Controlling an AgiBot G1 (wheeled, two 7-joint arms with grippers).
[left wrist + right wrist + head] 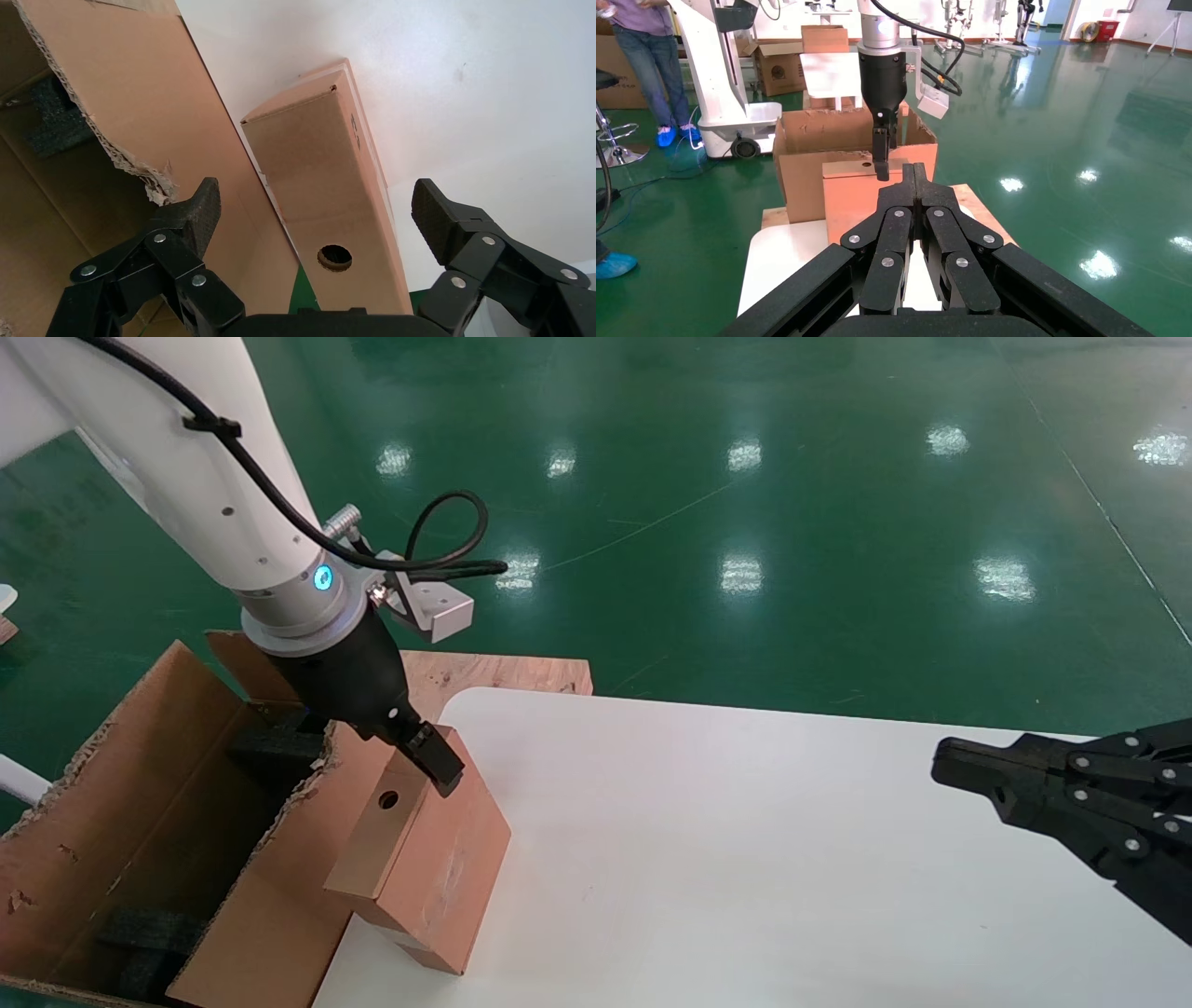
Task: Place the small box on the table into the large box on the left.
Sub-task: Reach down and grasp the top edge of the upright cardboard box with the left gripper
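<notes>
Two grippers show, and only the left gripper (430, 758) is at the work: it hangs over the small box (424, 868), its black fingers (191, 214) spread wide to either side of the box's holed face in the left wrist view, neither pad touching cardboard there. From the head camera one dark fingertip lies over the box's upper far edge, just beyond the round punched hole; whether it rests on the cardboard cannot be told. That small box stands at the left edge of the white table (792, 859), upright and close beside the torn-edged wall of the large box (112, 840). This big carton stands open to the left of the table, with black foam pieces (270, 747) inside it. Behind both, a bare plywood board (503, 674) shows at the table's far corner. Over the table's right side, well apart from the boxes, the right gripper (950, 768) hangs idle with its fingertips (905, 179) pressed together and nothing between them.
</notes>
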